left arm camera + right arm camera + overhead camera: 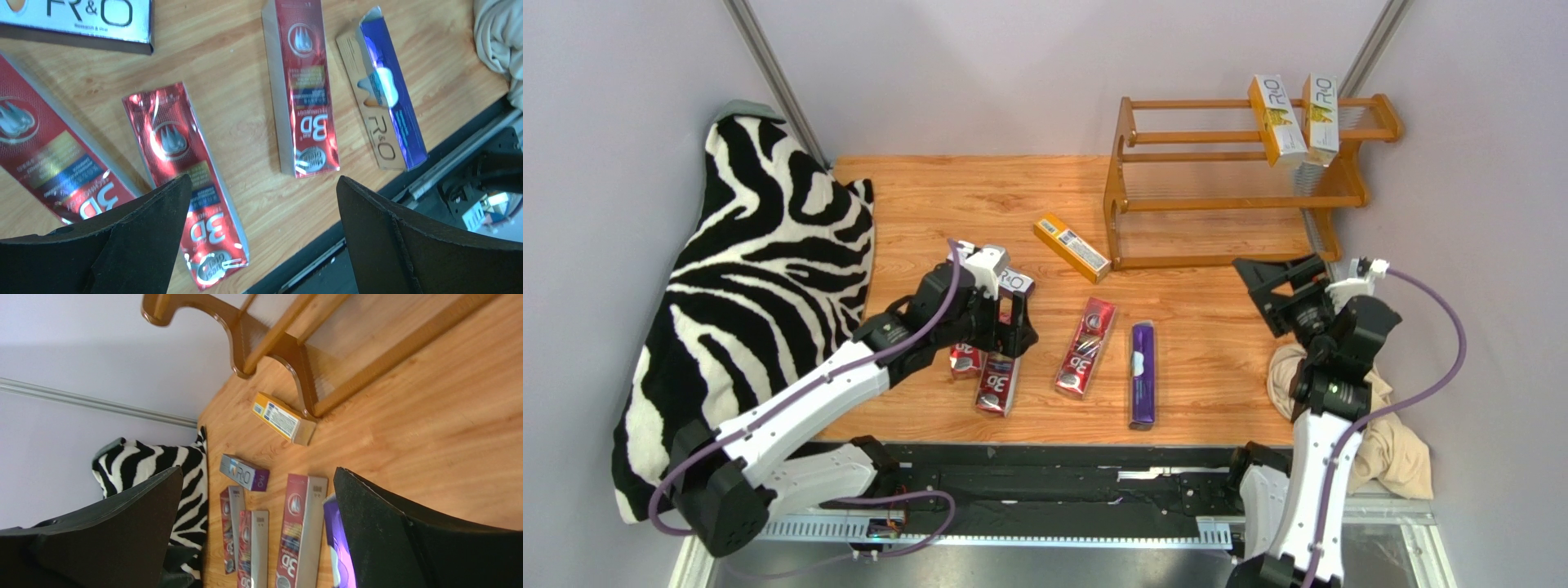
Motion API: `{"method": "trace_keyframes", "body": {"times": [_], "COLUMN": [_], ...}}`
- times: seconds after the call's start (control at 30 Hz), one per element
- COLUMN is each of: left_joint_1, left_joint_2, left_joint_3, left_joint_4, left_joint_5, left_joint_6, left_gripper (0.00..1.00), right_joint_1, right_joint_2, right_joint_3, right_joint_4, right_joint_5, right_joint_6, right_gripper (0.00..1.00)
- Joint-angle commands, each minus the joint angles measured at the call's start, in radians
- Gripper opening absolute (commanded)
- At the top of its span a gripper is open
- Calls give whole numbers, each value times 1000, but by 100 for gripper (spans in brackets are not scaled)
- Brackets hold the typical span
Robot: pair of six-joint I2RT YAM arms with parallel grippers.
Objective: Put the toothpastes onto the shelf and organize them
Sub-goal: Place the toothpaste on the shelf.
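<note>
Both grippers gape: left gripper (1005, 321) over glossy red cartons (184, 177) near the front edge, right gripper (1293, 288) free. Matte orange carton (1071, 246) lies mid-counter; rod-tiered wooden shelf (1210, 202) (far-right corner) bears two cartons lying across its top rods.

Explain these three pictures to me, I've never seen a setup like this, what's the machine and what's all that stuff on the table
You see two robot arms bolted at the near table edge. The wide picture comes from a camera above and behind them. The other two come from cameras on each wrist, so the dark shapes at their lower edges are that arm's own fingers.

The left gripper hovers open over red toothpaste cartons; the right gripper is open too. Neither holds anything.

On the wooden table lie red cartons, purple cartons and an orange-yellow carton. Two cartons already lie on the wooden shelf. A zebra-print cloth lies left, a beige cloth right.
</note>
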Motion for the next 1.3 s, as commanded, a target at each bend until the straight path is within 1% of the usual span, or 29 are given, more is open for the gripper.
{"method": "trace_keyframes", "body": {"times": [0.0,0.07,0.1,0.13,0.17,0.2,0.23,0.3,0.37,0.4,0.47,0.5,0.53,0.57,0.67,0.73,0.77,0.83,1.0,1.2,1.27], "left_joint_1": [-1,4,7,13,16,24,30,50,65,85,106,119,122,123,129,134,137,139,152,177,180], "left_joint_2": [154,214,275,306,336,397,427,513,567,621,682,746,778,838,941,982,1027,1064,1169,1332,1375], "left_joint_3": [160,248,281,351,387,422,489,551,620,640,706,736,791,819,917,982,1009,1075,1155,1364,1414], "left_joint_4": [-34,-50,-59,-89,-103,-122,-152,-180,-182,-174,-177,-197,-199,-205,-223,-240,-255,-278,-298,-379,-383], "left_joint_5": [-57,-55,-64,-66,-68,-71,-71,-58,-48,-31,-20,-12,-5,-3,-5,-15,-17,-20,-16,5,1], "left_joint_6": [-42,-49,-53,-64,-73,-81,-96,-116,-159,-177,-246,-266,-268,-272,-298,-335,-344,-352,-383,-391,-395], "left_gripper": [98,99,99,99,99,99,99,99,99,99,99,99,99,99,99,99,99,99,99,99,99], "right_joint_1": [-2,-3,-3,-2,-2,-2,-2,-3,-2,-3,-3,-3,-3,-3,-3,-2,-3,-3,-3,-3,-3], "right_joint_2": [-164,-245,-269,-295,-332,-354,-371,-408,-417,-417,-417,-418,-418,-420,-426,-431,-435,-437,-445,-464,-472], "right_joint_3": [-62,-79,-98,-103,-105,-109,-124,-137,-142,-137,-135,-135,-135,-131,-115,-109,-108,-105,-115,-132,-131], "right_joint_4": [-213,-257,-286,-307,-329,-359,-364,-386,-395,-422,-427,-433,-433,-436,-464,-472,-476,-487,-505,-536,-547], "right_joint_5": [8,11,16,21,27,31,30,25,22,22,13,8,4,-1,1,-2,-1,-5,-21,-25,-33], "right_joint_6": [-106,-123,-126,-140,-146,-148,-151,-148,-158,-166,-177,-181,-186,-191,-218,-232,-238,-253,-269,-297,-300], "right_gripper": [99,98,99,99,99,99,99,99,99,99,99,99,99,99,99,99,99,99,99,99,99]}}
